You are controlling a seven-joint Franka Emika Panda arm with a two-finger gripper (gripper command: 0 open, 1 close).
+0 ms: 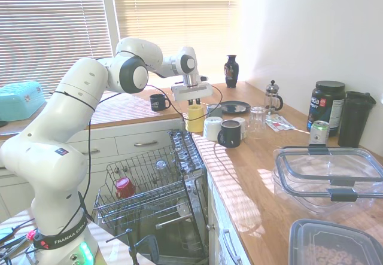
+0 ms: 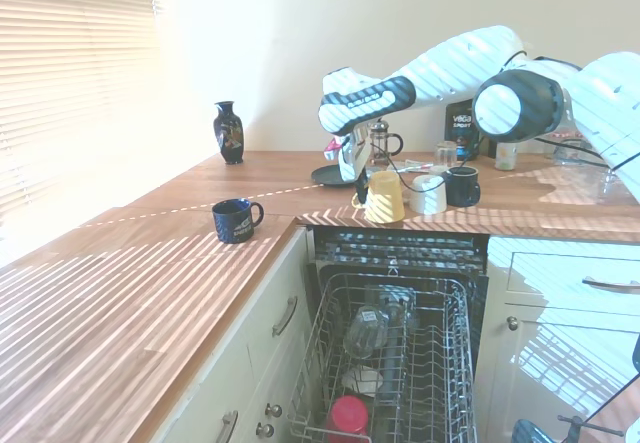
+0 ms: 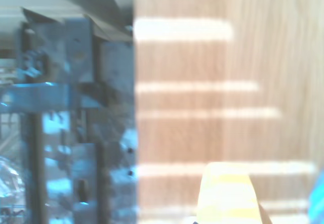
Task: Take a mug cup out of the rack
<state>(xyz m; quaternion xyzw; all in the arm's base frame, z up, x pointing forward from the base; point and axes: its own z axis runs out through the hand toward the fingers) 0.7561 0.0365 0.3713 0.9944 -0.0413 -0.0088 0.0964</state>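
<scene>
Although the rack (image 1: 149, 187) sits pulled out well below and nearer than your gripper (image 1: 194, 104), the pale yellow mug cup (image 1: 195, 119) is no longer in it: you have it right beside the gripper, at the near edge of the wooden countertop (image 1: 251, 169), its axis upright. From the exterior views the fingers appear close to it, though you cannot tell how firmly they hold it, if at all. Whether its base touches the wood is unclear. Just beyond stand a white mug (image 1: 213, 128) and a dark mug (image 1: 230, 133).
</scene>
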